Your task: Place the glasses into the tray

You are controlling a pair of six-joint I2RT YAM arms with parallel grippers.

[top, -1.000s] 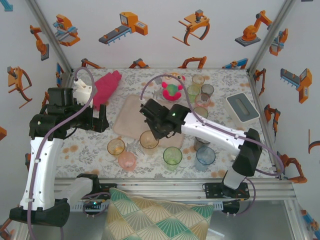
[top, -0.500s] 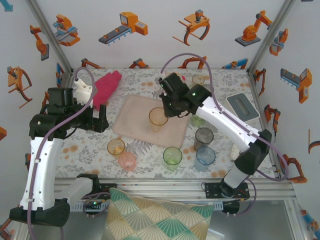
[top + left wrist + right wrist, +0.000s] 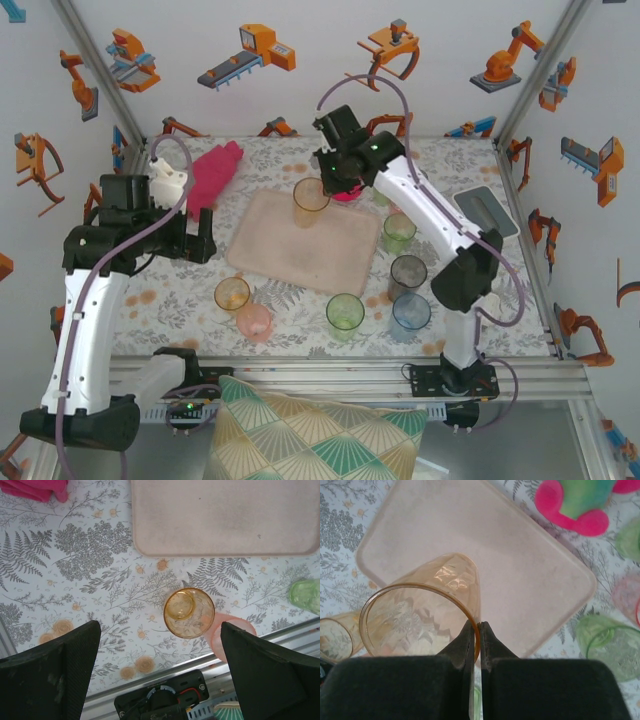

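The tray [image 3: 290,250] is not yet loaded: one orange glass [image 3: 311,196] is gripped above it by the right end effector [image 3: 476,626], left end effector [image 3: 159,625] open.

White walls [image 3: 300,100] with orange robot pictures [image 3: 248,55]
A leafy table cover [image 3: 180,290] fills mid-frame; a green patterned cushion [image 3: 310,440] lies at the bottom.

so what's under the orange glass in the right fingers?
The tray, bare where it shows, lies under the orange glass pinched in the right fingers. Glass and fingers hide part of its edge.
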